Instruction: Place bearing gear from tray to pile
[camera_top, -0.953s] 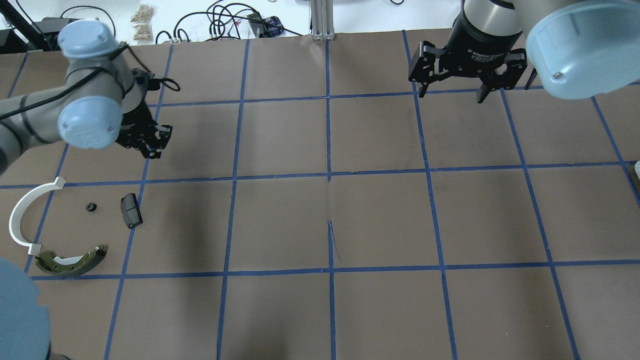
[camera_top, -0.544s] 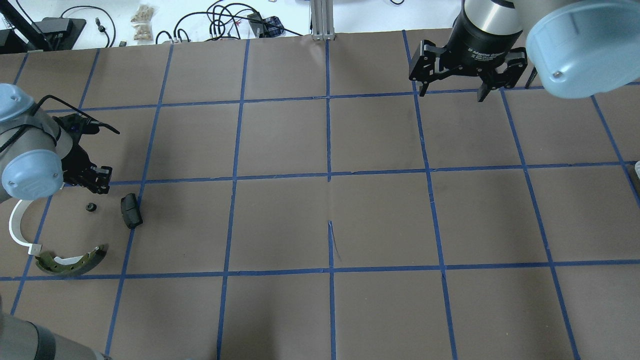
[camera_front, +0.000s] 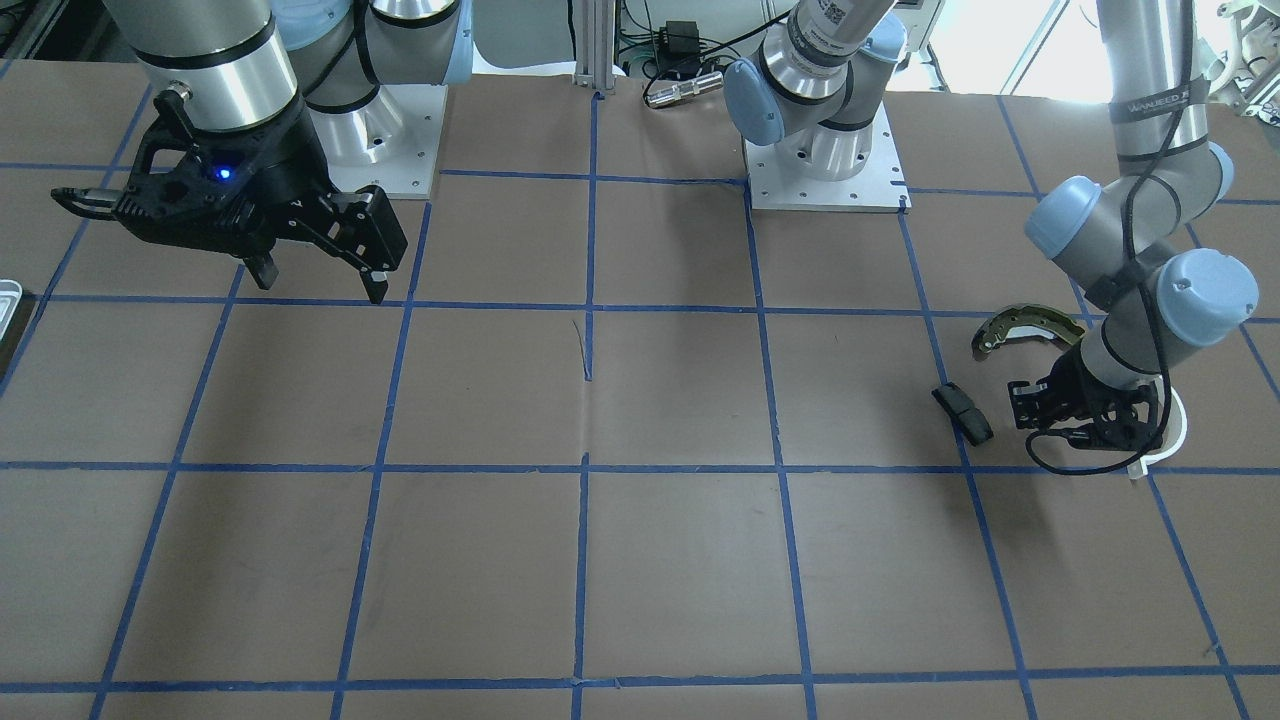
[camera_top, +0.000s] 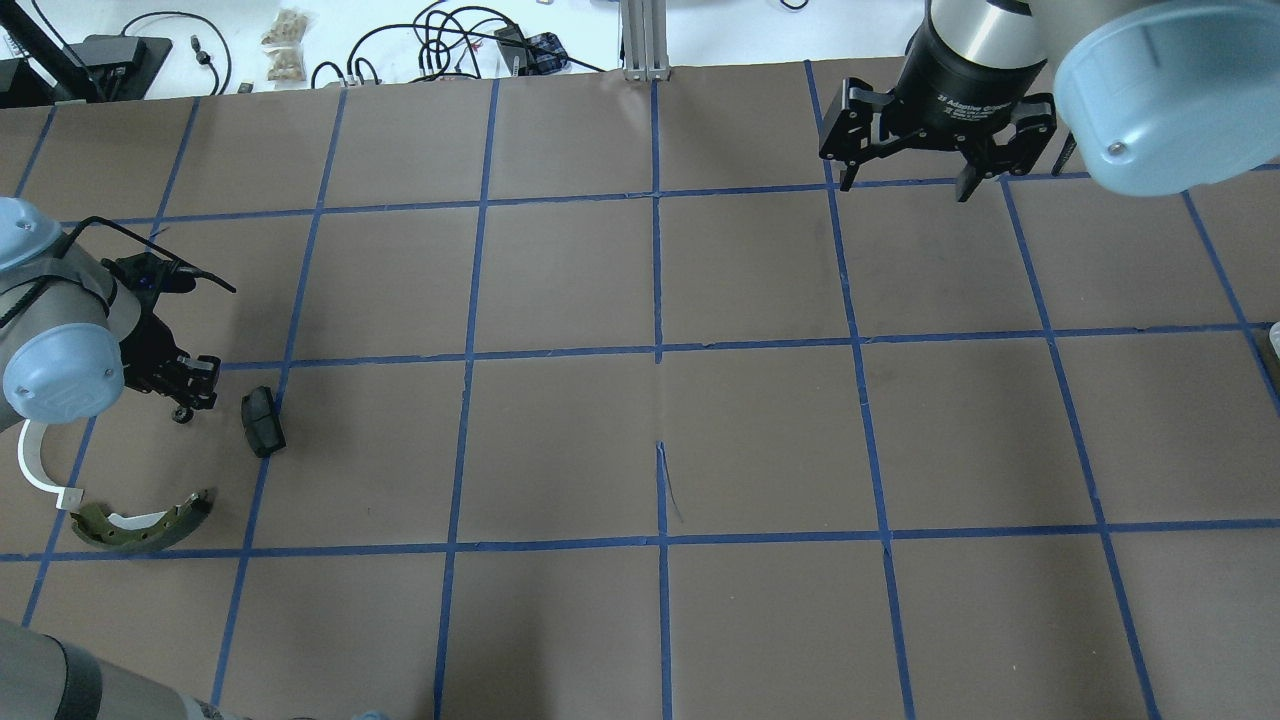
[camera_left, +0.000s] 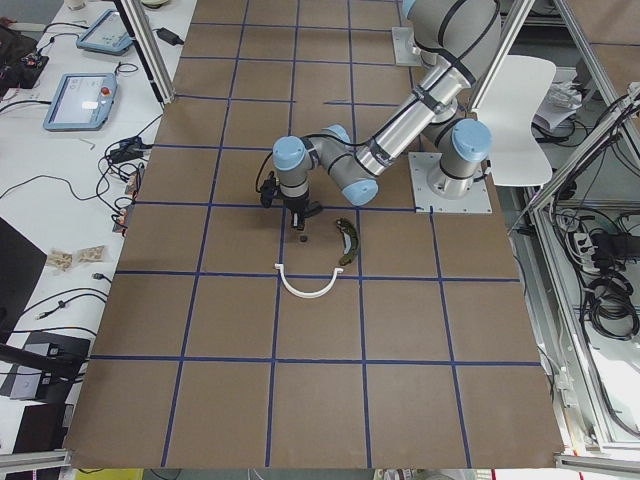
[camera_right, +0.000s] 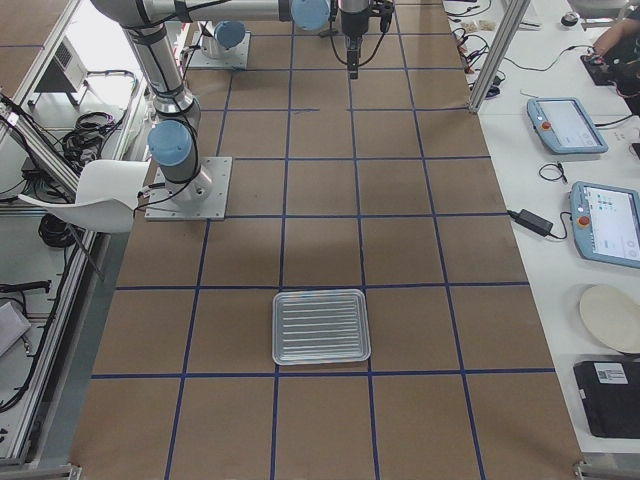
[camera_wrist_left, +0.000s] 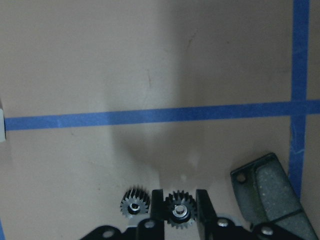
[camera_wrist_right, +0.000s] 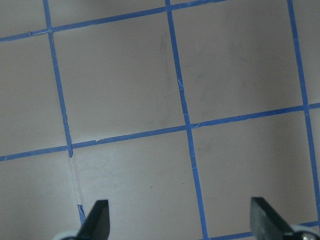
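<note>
Over table (camera_top: 760, 440), left gripper (camera_wrist_left: 180, 201) (low) clasps bearing gear (camera_wrist_left: 180, 212)

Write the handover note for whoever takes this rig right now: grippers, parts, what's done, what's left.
Left gripper: shut on a bearing gear, down low at the pile.
Right gripper: open, holding nothing, above the table's far side.
Pile: brake shoe, white arc, black block, and a second gear lying just beside the held one.
Tray: toward the table's end on the robot's right; no gear shows in it.
Done: the gear is at the pile.
Left: open the left gripper to release it, then lift clear.
</note>
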